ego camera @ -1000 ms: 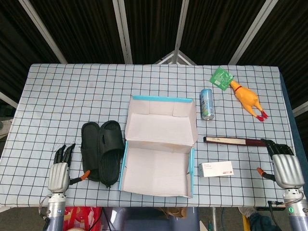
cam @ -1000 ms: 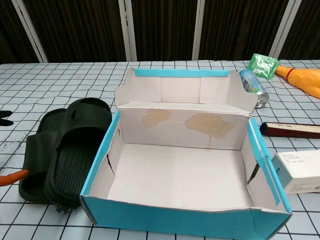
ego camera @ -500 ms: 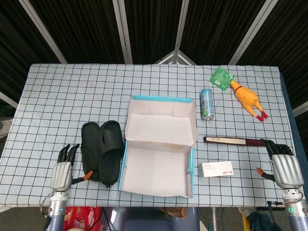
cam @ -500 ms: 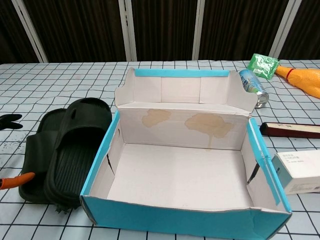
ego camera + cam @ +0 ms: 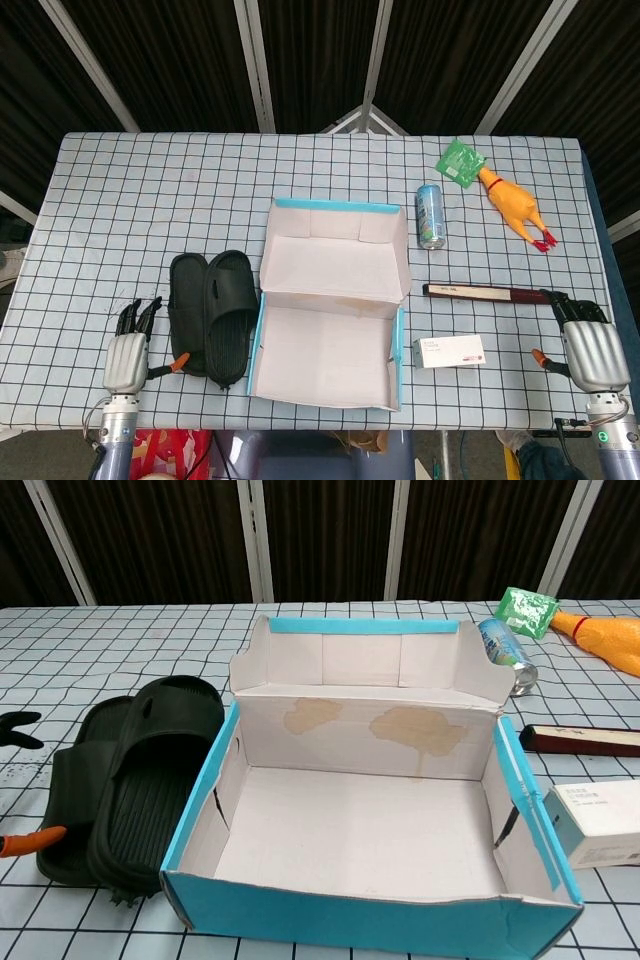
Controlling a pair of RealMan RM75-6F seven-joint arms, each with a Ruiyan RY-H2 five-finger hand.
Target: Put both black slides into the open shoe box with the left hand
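Left hand (image 5: 127, 352) now closer to the slides than a second ago: shifted right along the near table edge, then eased back a touch in the last half second; everything else unmoved. Reads as the approach step, nothing grasped yet, so task barely begun. Checked table (image 5: 150, 200): wide bare cloth on the far left and far side, ample room for an arm swing. Open shoe box (image 5: 330, 345) at centre near edge, interior bare in the chest view, lid flap (image 5: 365, 665) standing up behind; low blue left wall (image 5: 200, 800) is the edge to clear. Black slides (image 5: 212, 312) lying side by side, flat, soles down, toes opposite ways, pressed against that left wall, right slide overlapping the left one slightly; both outside the box. Left hand just beside the slides' outer edge, palm down, fingers apart and stretched forward, holding nothing; orange thumb tip (image 5: 22, 842) near the toe of the outer slide, touching or not cannot tell. Right hand (image 5: 590, 345) held up at the near right edge, fingers together and extended, nothing in it. Likely next: slide fingers under or over the outer strap, lift, carry over the blue wall. Risk: tight gap between slides and box wall may snag the cardboard.
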